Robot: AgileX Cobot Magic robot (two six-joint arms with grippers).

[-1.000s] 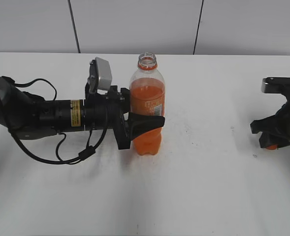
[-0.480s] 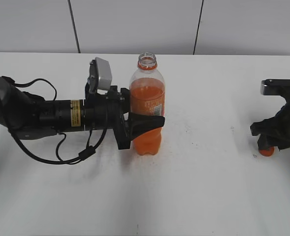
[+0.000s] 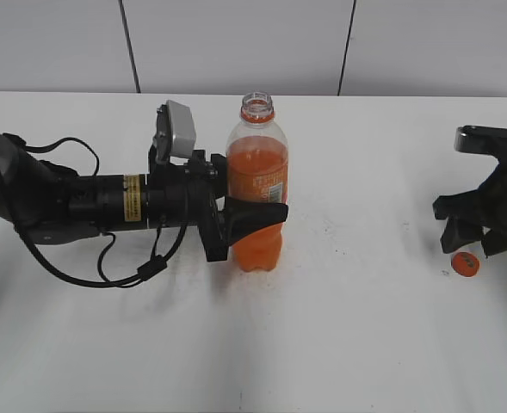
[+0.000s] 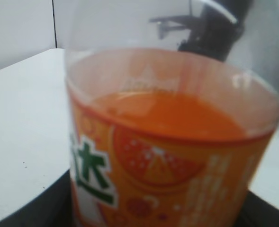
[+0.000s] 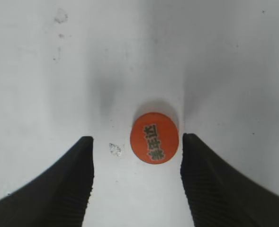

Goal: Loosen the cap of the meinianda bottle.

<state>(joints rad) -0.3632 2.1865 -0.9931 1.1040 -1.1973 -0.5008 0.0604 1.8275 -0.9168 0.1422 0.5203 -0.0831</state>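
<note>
Moved: our right gripper [image 3: 470, 237] has lifted off the cap [image 3: 466, 264], now lying free on the table [image 3: 365, 344].
Right gripper: released, cap below, between the fingers [image 5: 58, 184].
Left gripper [image 3: 236, 225]: clenched around the upright, uncapped meinianda bottle [image 3: 256, 194].

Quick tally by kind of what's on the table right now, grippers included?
Bottles: 1, the meinianda bottle, open-necked, clamped by the left gripper.
Caps: 1, the cap, lying on the table under the open right gripper.
Grippers: 2.
Total: 4.
</note>
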